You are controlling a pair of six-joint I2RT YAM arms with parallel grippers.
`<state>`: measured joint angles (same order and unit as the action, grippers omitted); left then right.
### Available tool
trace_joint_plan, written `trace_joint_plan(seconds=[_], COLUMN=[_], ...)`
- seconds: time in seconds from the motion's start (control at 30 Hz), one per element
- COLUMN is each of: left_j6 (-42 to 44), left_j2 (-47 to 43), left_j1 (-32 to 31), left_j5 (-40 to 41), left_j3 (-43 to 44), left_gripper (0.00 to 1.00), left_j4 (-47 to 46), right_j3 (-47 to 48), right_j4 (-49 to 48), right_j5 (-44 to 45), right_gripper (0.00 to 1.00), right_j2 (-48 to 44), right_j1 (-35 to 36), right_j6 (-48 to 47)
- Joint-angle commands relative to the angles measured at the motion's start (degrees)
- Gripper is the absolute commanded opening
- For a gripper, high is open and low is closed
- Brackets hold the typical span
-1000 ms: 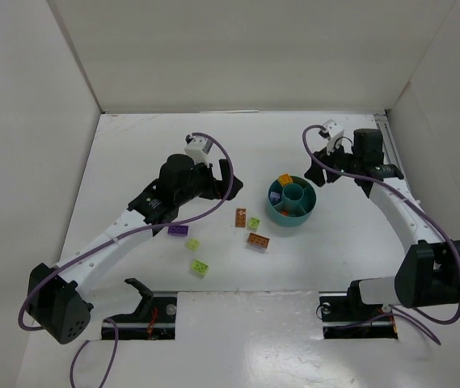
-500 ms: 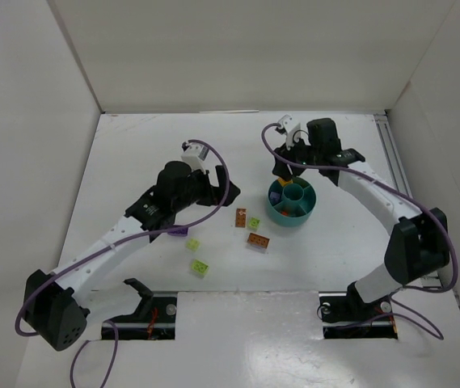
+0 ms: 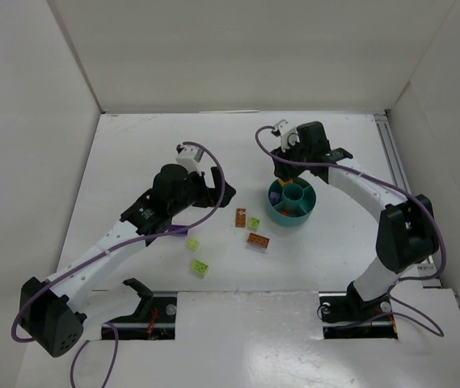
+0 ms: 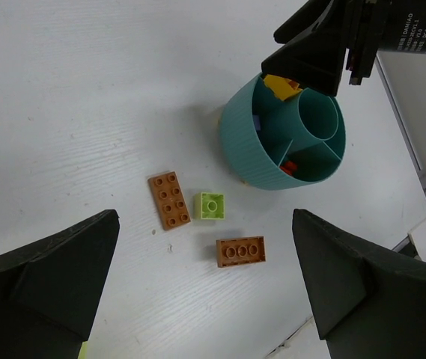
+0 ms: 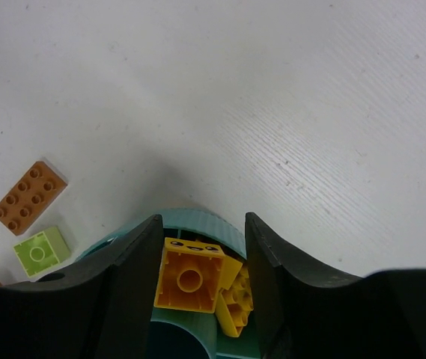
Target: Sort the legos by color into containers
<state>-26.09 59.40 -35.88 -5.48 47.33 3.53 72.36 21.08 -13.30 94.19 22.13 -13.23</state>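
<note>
Around: white walls (image 3: 238,56) box in bench (image 3: 132,153); purple cables (image 3: 226,187) loop off both arms.

Right claw (image 5: 201,221) hangs over bowl's (image 4: 250,161) far compartment and blocks it. It is part spread astride yellow brick (image 5: 190,277), gap at one side.

Left claw (image 4: 204,215) is spread wide, above loose bricks near bowl: orange eight-stud (image 4: 170,200), lime single-stud (image 4: 213,206), orange three-stud (image 4: 240,252).

Two more lime bricks (image 3: 200,265) lie toward arm bases.

Bowl is teal and ribbed, with central cup.

White print on right arm housing (image 4: 392,30): we cannot read it.

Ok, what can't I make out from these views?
- Right wrist: whether the right gripper touches the yellow brick; a clear gap shows at one side only.
- Top external: the bowl, far compartment, covered by that gripper.
- Left wrist: purple piece in the bowl, mostly behind the wall.
</note>
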Motion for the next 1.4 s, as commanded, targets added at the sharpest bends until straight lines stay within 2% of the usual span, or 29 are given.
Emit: trace_joint_plan(seconds=[0.0, 0.37, 0.73, 0.87, 0.93, 1.03, 1.1, 1.23, 1.37], left_j6=[-0.54, -0.02, -0.63, -0.63, -2.12, -5.27, -7.04, -12.14, -14.42], left_j2=[-1.39, -1.92, -4.55, -5.78, -5.78, -6.92, -7.62, -10.17, -12.89], left_j1=[0.28, 0.28, 0.28, 0.28, 0.28, 0.28, 0.28, 0.28, 0.28], left_j5=[0.9, 0.9, 0.9, 0.9, 0.9, 2.74, 3.79, 6.79, 6.88], left_j3=[-0.31, -0.31, -1.36, -2.41, -2.94, -4.0, -4.7, -6.98, -10.49], left_gripper=[1.0, 1.0, 1.0, 1.0, 1.0, 1.0, 1.0, 1.0, 1.0], left_j4=[-0.72, -0.19, 0.34, 0.34, 1.39, 2.53, 3.5, 6.92, 8.25], right_j3=[0.42, -2.4, -1.87, -1.87, -4.06, -8.36, -10.21, -16.09, -25.22], right_j4=[-1.04, 2.12, 2.3, 1.07, 0.46, -1.13, -1.13, -0.43, -4.2], right_j5=[2.57, 6.7, 3.55, 3.54, 1.8, -1.46, -1.47, -0.76, -4.01], right_gripper=[0.53, 0.5, 0.53, 0.57, 0.57, 0.62, 0.63, 0.64, 0.64], right_j2=[-2.35, -7.26, -10.51, -13.94, -16.49, -20.88, -22.9, -27.56, -29.32], right_j1=[0.55, 0.55, 1.6, 5.89, 7.13, 10.55, 15.1, 20.92, 24.79], right_j6=[0.84, 0.84, -1.97, -3.99, -4.96, -8.82, -10.14, -8.05, -3.39])
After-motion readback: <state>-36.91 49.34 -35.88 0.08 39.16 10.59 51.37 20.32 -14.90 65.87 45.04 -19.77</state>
